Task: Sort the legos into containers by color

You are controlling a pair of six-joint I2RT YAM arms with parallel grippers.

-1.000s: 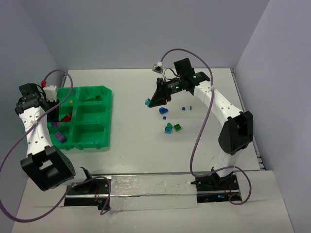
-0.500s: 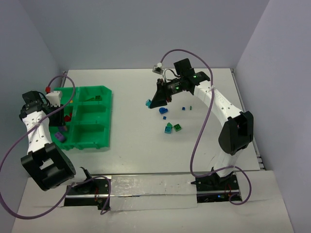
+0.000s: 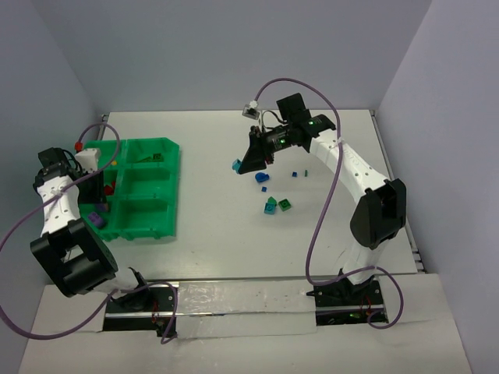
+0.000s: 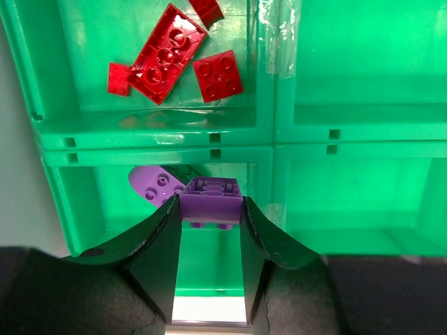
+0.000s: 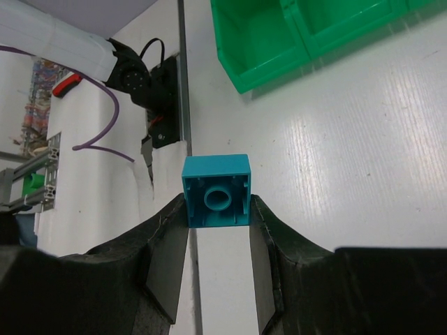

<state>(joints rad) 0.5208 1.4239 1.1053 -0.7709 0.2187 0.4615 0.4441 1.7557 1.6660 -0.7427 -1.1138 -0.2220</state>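
Left fingers point(image 4: 167, 230): clamped on a purple brick point(image 4: 211, 199), gap narrow. The brick's long axis points away from the wrist, its short side across the gap. Its hollow side is in view of the wrist camera, and small studs show on the edge nearest the wrist. It sits right at the tips and does not stick out much past them.

It hangs over a corner compartment of the green tray point(image 4: 349, 139). A second purple piece point(image 4: 157, 187) lies in that compartment, studs up, just past the left-hand tip. The next compartment ahead of the tips, over the divider, holds the red legos point(image 4: 166, 54): one long plate lying diagonal and a few small ones beside it.

Right fingers point(image 5: 174, 230): closed on a teal brick point(image 5: 216, 200), pinched by two opposite side walls. It is square, so there is no real long axis. Its open underside with a single round tube faces the wrist camera. Most of the brick stands proud of the tips.

It is held above bare desk point(image 5: 363, 174), with the tray corner well ahead and off to the right. In the top view the loose legos point(image 3: 270, 206) (blue, teal, green) lie scattered on the desk near the right fingers, on the side toward that arm's base.

The desk is white and glossy, with pale grey-lilac walls point(image 3: 234, 47) on three sides.
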